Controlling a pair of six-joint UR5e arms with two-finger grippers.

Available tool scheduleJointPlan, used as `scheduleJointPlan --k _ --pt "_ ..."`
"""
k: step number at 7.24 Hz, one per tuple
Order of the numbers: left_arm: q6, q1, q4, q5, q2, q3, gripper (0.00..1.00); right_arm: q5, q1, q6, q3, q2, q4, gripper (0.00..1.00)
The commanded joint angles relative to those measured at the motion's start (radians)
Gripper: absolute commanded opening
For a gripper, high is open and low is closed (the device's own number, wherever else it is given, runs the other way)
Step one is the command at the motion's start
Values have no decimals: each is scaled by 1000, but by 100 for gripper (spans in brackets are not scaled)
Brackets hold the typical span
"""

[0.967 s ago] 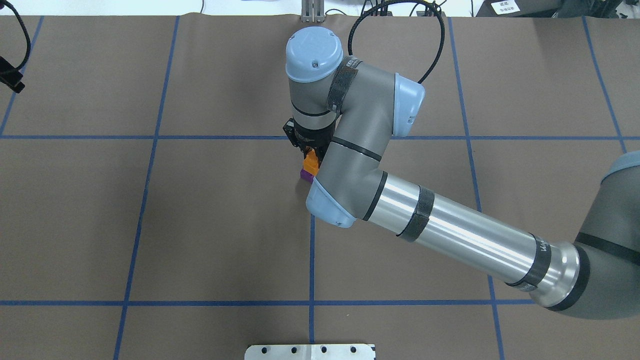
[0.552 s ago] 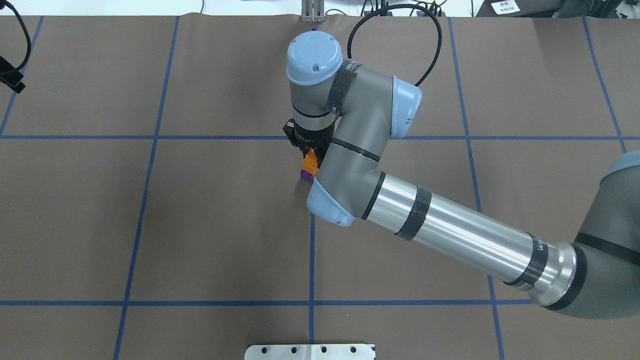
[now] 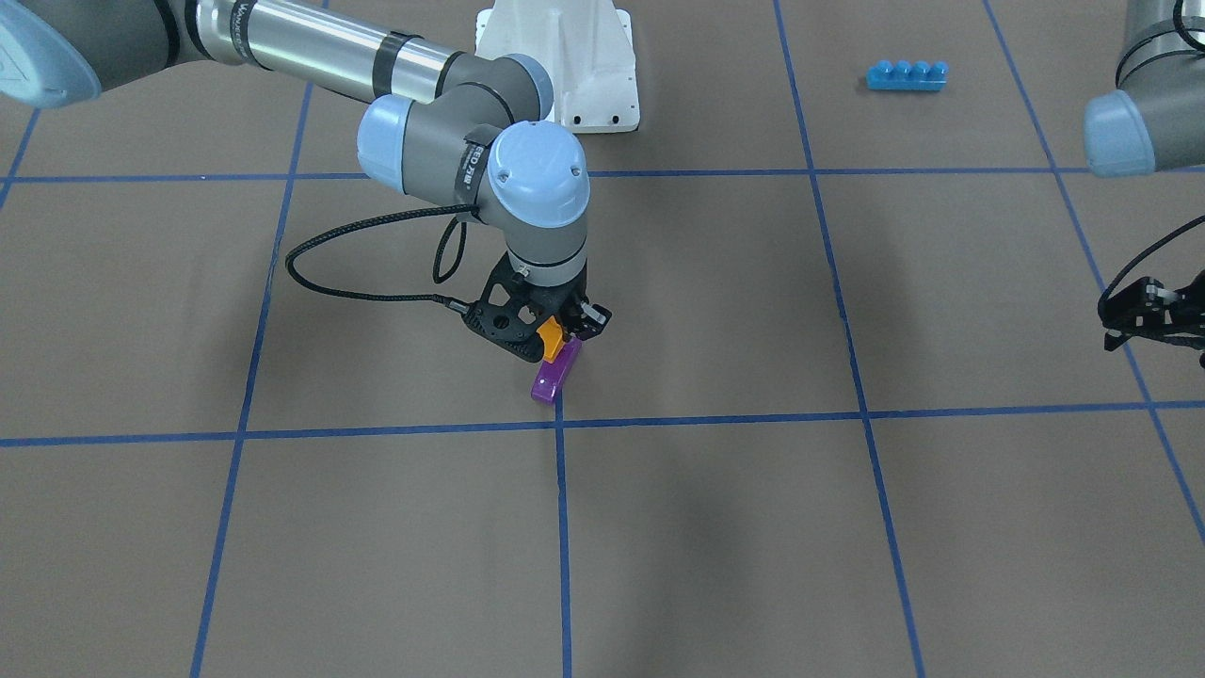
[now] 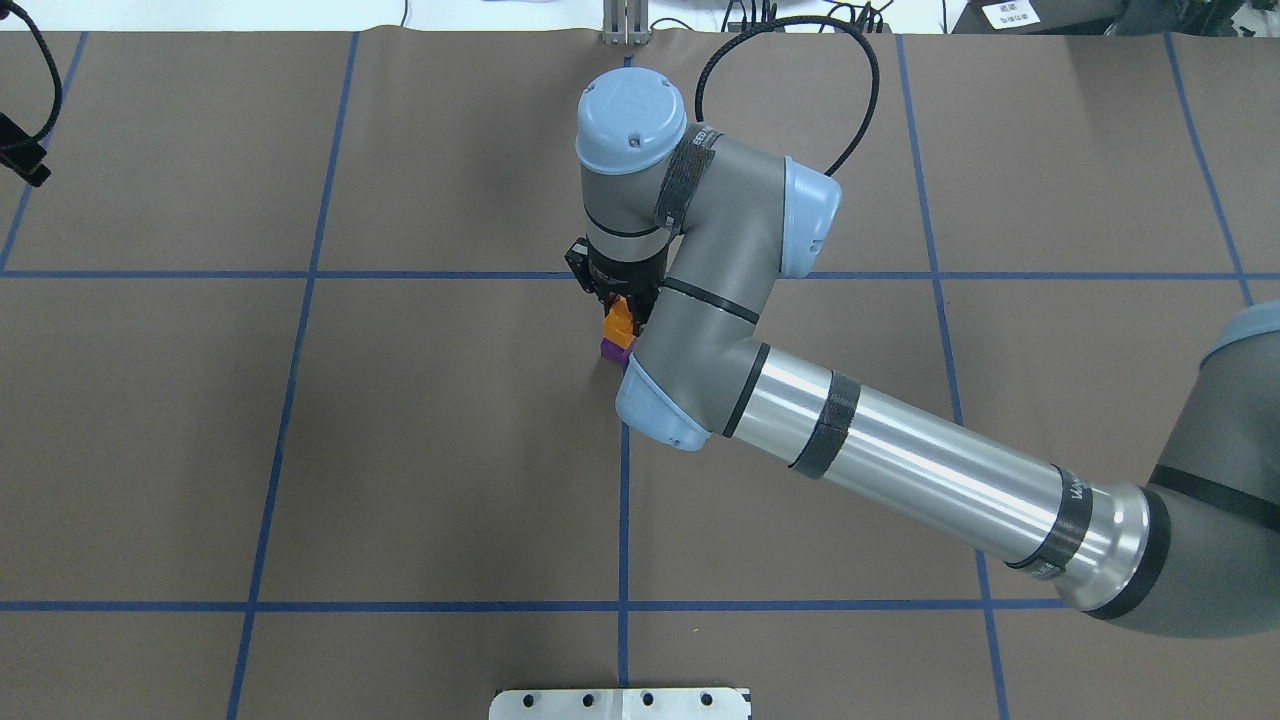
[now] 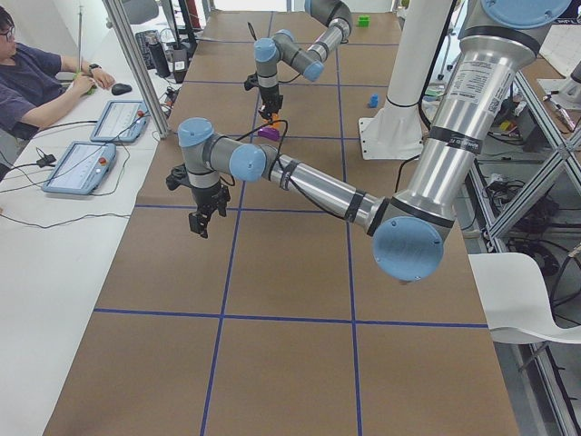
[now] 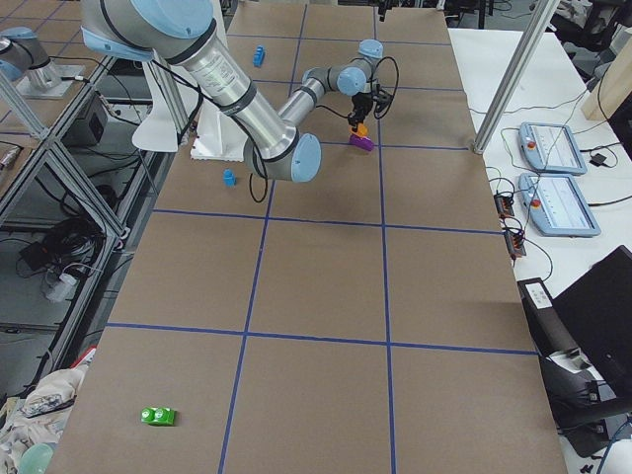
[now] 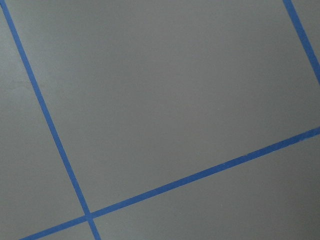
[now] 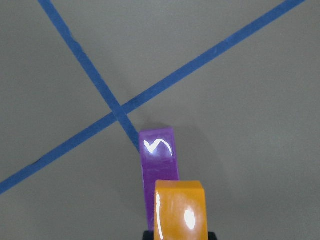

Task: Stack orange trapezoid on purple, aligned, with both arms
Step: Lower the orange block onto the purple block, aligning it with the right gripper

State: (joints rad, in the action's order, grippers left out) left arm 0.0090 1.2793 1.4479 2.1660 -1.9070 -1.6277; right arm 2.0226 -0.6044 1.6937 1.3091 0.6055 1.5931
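At the left of the front-facing view, the right arm [image 3: 442, 122] reaches in over the brown table [image 3: 282, 527] and points the right claw [image 3: 554, 331] straight down. This claw is clamped on the orange trapezoid [image 3: 553, 340], gripped between its jaws. Directly beneath the claw, the purple block [image 3: 554, 376] lies on the table, just beside a crossing of blue tape lines [image 3: 559, 424]. The orange piece sits over the purple block's end nearer the robot. I cannot tell whether the two are pressed together. Further right, well away from that claw and toward the robot's base, lies a blue four-stud brick [image 3: 907, 75]. At the far right the left claw [image 3: 1114, 325] hovers over bare table, well apart from the right one. Its jaws are apart.
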Motion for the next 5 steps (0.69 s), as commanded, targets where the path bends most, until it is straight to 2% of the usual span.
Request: scheduleJointPlan --k 1,5 --pt "0 0 0 0 0 2 100 -2 0 0 -13 0 -21 0" --pt "0 0 2 -2 0 9 100 -2 1 0 -16 -3 -22 0"
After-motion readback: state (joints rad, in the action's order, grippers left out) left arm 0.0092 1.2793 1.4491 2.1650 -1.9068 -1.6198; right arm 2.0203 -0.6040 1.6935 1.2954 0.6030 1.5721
